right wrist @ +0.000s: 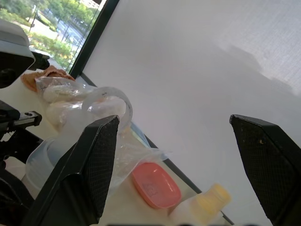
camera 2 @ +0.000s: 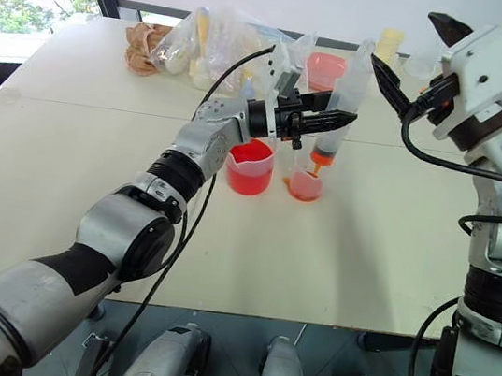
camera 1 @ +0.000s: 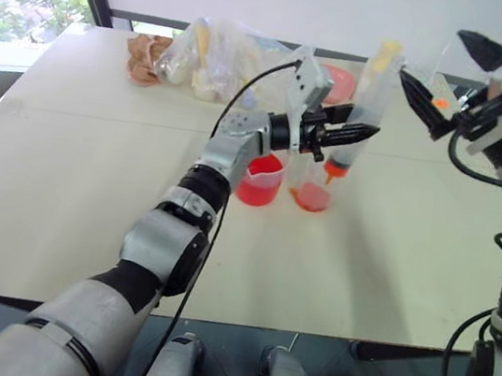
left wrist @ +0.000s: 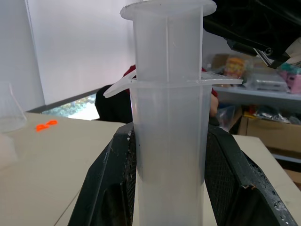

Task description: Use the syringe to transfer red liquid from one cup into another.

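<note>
Clamping the syringe (camera 1: pixel 354 132) upright in my left gripper (camera 1: pixel 358 134) at frame centre, I hold its orange tip over the smaller cup (camera 1: pixel 312 193), just right of the spouted beaker (camera 1: pixel 260 179) of red liquid (camera 1: pixel 257 189). My right gripper (camera 1: pixel 442 79) hangs open at upper right, holding nothing.

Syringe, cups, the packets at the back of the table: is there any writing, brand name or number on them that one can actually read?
None can be read.
Syringe: clear barrel, no scale marks or print to be made out.
Spouted beaker and smaller cup: no legible markings.
Plastic bags: no print to be seen.
Boxes on the shelf in the left wrist view: coloured packaging, lettering too blurred to read.
</note>
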